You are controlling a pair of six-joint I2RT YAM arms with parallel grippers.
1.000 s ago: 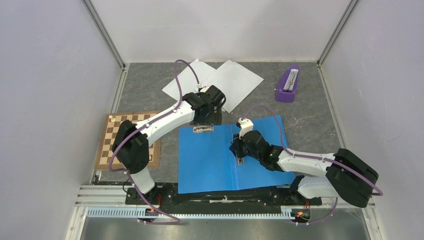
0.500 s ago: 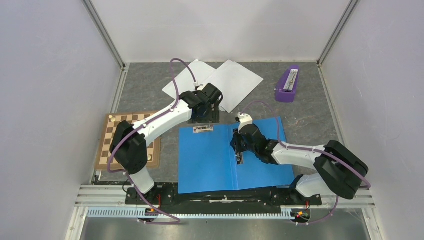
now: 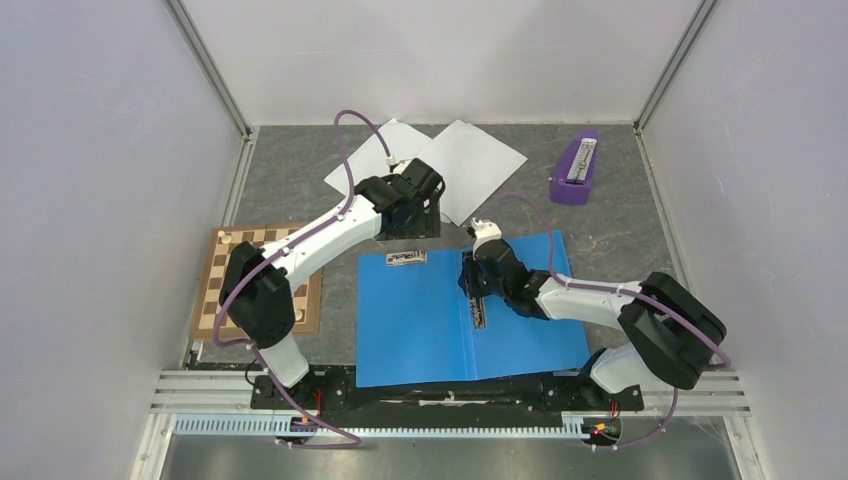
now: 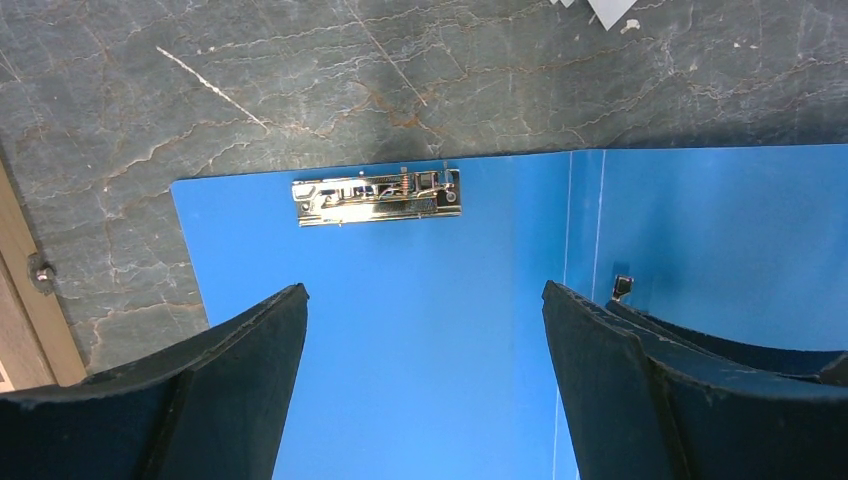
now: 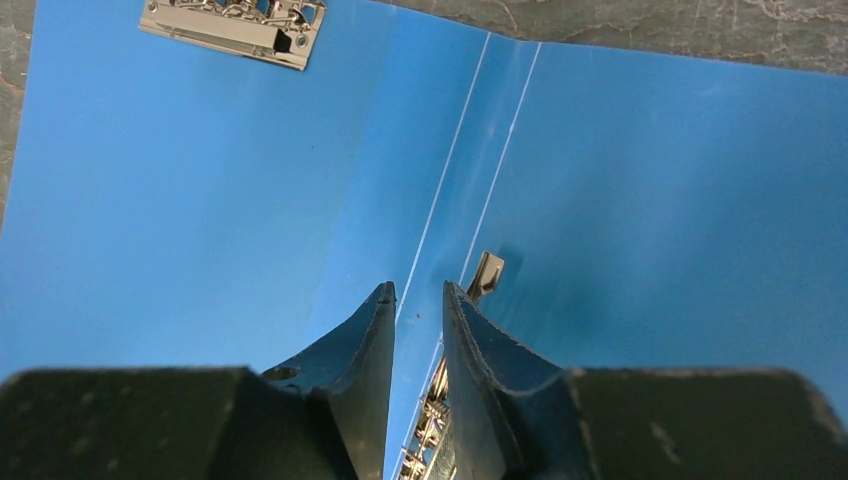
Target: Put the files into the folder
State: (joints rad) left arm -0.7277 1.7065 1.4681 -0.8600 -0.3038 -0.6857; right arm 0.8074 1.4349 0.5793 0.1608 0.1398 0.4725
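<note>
The blue folder (image 3: 420, 320) lies open and flat on the table, with a metal clip (image 3: 406, 258) at its far left edge and another clip (image 3: 481, 315) along the spine. Two white files (image 3: 470, 165) lie overlapping on the table beyond it. My left gripper (image 3: 412, 232) is open and empty, hovering over the folder's far left edge (image 4: 424, 288), just short of the metal clip (image 4: 378, 197). My right gripper (image 3: 472, 290) hangs over the spine crease (image 5: 419, 287), its fingers nearly together with nothing between them, and the spine clip (image 5: 485, 272) is just below.
A purple stapler-like object (image 3: 576, 168) stands at the back right. A brown chessboard (image 3: 235, 275) lies left of the folder, and its edge shows in the left wrist view (image 4: 25, 330). White walls enclose the table on three sides.
My left gripper has drifted a little toward the far side and the papers. My right gripper has moved along the spine toward the folder's far edge.
</note>
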